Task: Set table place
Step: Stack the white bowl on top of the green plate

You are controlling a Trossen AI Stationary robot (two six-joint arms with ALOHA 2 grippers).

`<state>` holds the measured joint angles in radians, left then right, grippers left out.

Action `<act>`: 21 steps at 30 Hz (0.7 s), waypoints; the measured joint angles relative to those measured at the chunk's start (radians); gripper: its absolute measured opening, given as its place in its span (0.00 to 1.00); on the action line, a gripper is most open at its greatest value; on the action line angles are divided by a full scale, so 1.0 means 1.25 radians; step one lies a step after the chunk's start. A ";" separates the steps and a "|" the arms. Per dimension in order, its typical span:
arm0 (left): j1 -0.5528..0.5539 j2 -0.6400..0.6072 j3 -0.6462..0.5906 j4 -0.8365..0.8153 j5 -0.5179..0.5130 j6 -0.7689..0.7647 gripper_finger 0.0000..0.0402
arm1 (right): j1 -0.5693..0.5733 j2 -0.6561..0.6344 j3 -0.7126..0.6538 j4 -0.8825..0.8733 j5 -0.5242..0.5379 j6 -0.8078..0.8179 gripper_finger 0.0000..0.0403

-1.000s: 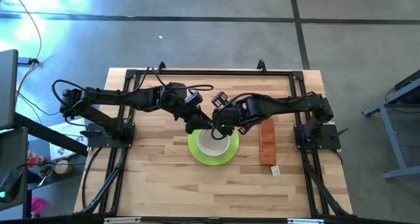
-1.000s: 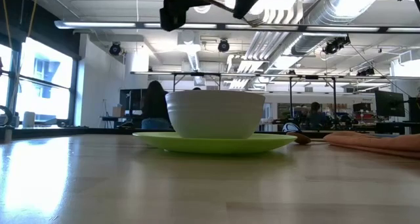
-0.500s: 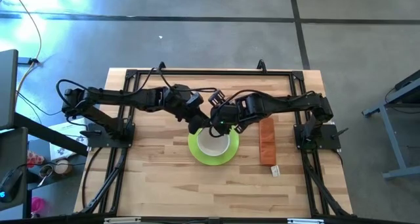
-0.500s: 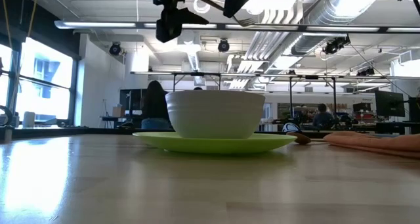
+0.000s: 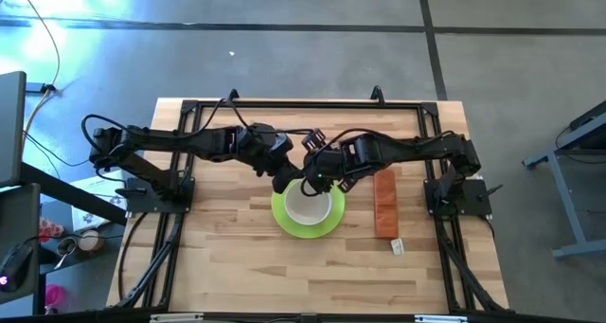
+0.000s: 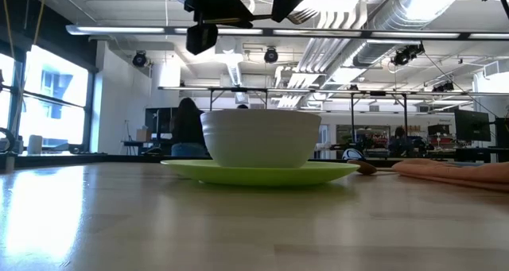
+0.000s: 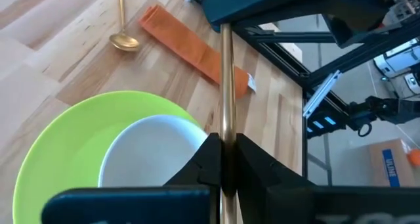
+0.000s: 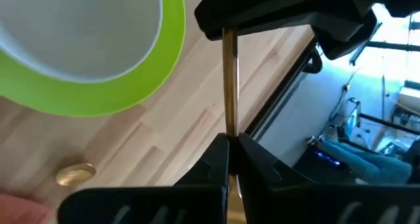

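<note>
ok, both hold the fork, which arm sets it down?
Left, likely: left gripper and right gripper both clamp the fork; spoon and strip already lie on the plate's right, so it goes left.

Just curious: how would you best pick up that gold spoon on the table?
Grip the spoon by its thin handle, coming from straight above: it lies flat on the table between plate and orange strip, and its scoop is rounded. The left tool and right tool hold the fork.

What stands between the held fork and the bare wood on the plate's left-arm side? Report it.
Nothing visible. The fork, clamped by the left gripper and the right gripper, hangs above the plate and bowl; the table there shows only wood.
</note>
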<state>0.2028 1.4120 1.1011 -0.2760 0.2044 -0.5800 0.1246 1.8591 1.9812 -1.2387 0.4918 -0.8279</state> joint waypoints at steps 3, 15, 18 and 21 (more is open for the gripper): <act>0.000 0.000 0.001 -0.001 -0.006 0.000 0.02 | 0.000 0.000 0.000 -0.003 0.013 0.075 0.01; 0.000 0.000 0.001 -0.005 -0.067 -0.009 0.02 | 0.000 -0.079 0.000 -0.108 0.151 0.337 0.25; 0.000 0.000 0.001 -0.005 -0.087 -0.010 0.02 | 0.000 -0.131 0.000 -0.136 0.185 0.411 0.27; 0.000 -0.017 0.000 -0.015 -0.145 -0.025 0.02 | 0.000 -0.189 0.000 -0.176 0.194 0.503 0.27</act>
<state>0.2028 1.3907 1.1015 -0.2941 0.0226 -0.6112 0.1246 1.6232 1.9812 -1.4589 0.7341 -0.1987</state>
